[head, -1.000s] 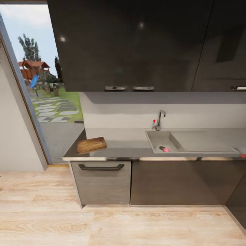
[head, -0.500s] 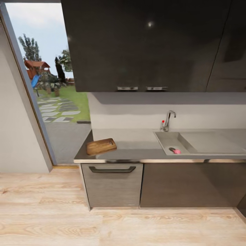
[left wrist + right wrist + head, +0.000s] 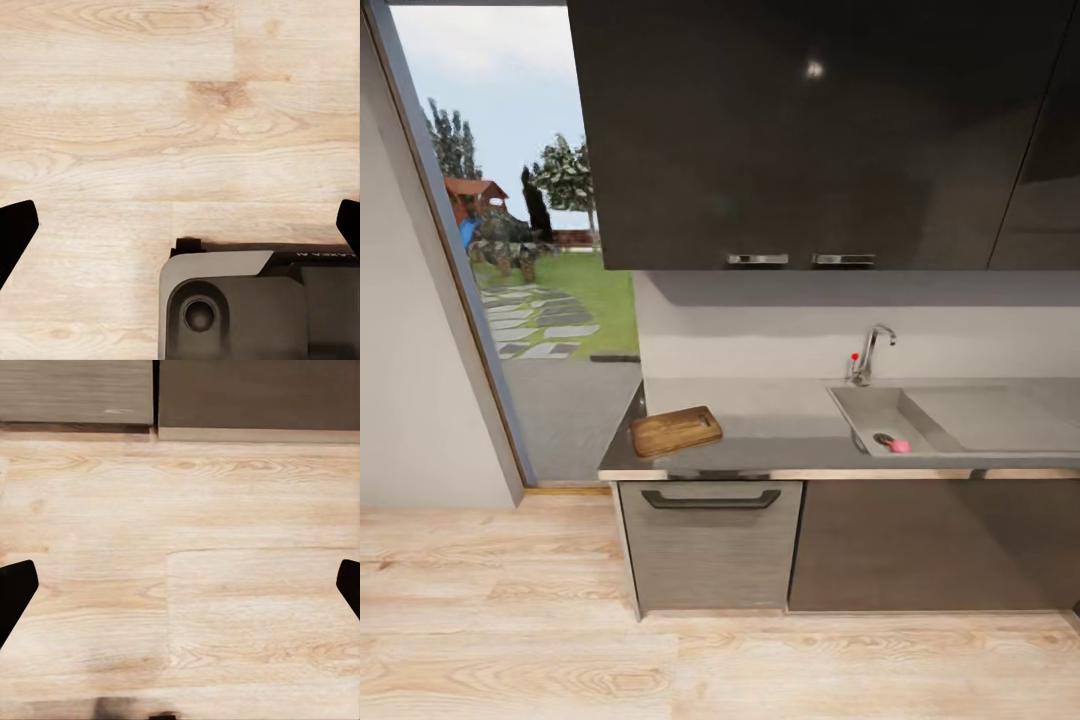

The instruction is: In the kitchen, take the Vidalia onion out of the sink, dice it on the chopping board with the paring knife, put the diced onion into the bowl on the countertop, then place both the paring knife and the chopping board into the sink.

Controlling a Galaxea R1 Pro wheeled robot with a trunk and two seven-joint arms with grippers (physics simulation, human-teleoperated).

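The Vidalia onion (image 3: 900, 446), a small pinkish lump, lies beside the drain in the steel-grey sink (image 3: 867, 406), under the angular tap (image 3: 872, 352). At the left end of the grey countertop (image 3: 780, 430) the brown chopping board (image 3: 675, 431) lies flat. The paring knife and the bowl are out of view. My left gripper (image 3: 180, 232) stands open over pale wood floor, its dark fingertips (image 3: 15, 229) far apart. My right gripper (image 3: 180, 592) is open too, over the floor before the cabinet bases, with nothing between its fingertips (image 3: 15, 589).
Dark wall cabinets (image 3: 810, 130) hang over the worktop. A drawer with a dark handle (image 3: 710, 498) sits under the board. A tall opening to a garden (image 3: 540, 300) stands at the left. Wood floor (image 3: 660, 660) lies before the cabinets. My base (image 3: 247, 307) appears in the left wrist view.
The whole head picture has slid rightward, so the camera has moved; board, sink and onion keep their places on the counter.
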